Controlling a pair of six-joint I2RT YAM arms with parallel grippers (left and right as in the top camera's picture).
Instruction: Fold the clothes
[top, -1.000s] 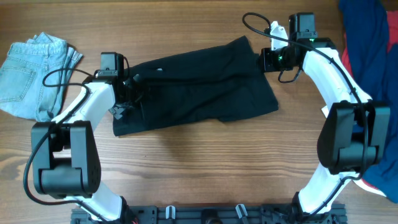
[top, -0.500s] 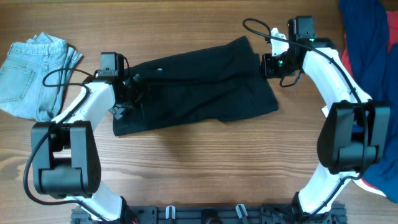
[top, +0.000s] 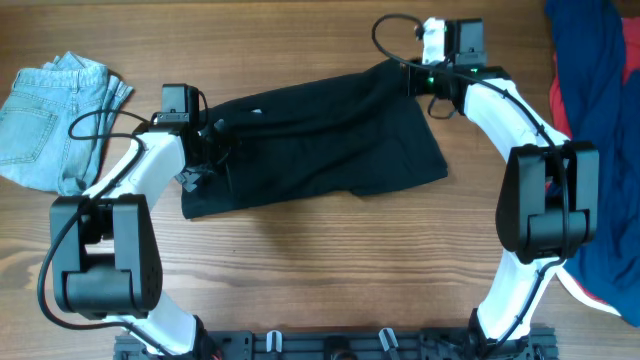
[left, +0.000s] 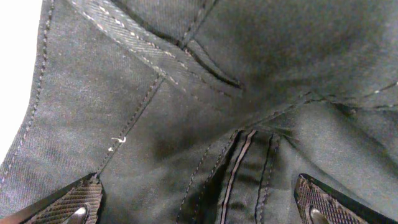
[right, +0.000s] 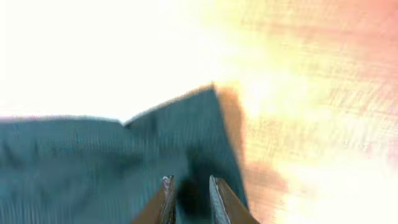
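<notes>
The black garment (top: 320, 140) lies spread and rumpled across the middle of the wooden table. At its left end my left gripper (top: 207, 152) stands wide open. In the left wrist view its two pads sit at the bottom corners, and stitched black fabric (left: 199, 93) fills the space between them (left: 199, 208). My right gripper (top: 412, 80) is over the garment's far right corner. In the blurred right wrist view its tips (right: 188, 186) stand a narrow gap apart just above the dark cloth (right: 93, 162), and nothing shows pinched between them.
A light-blue denim garment (top: 55, 120) lies bunched at the far left. A navy garment with red trim (top: 590, 80) is heaped along the right edge, behind the right arm. Bare wood (top: 330, 260) runs along the front between the two arm bases.
The right arm has swung left and toward the table's far edge, from the garment's right side to its far right corner, and its jaws have parted a little. The left arm and the garment have not moved.
</notes>
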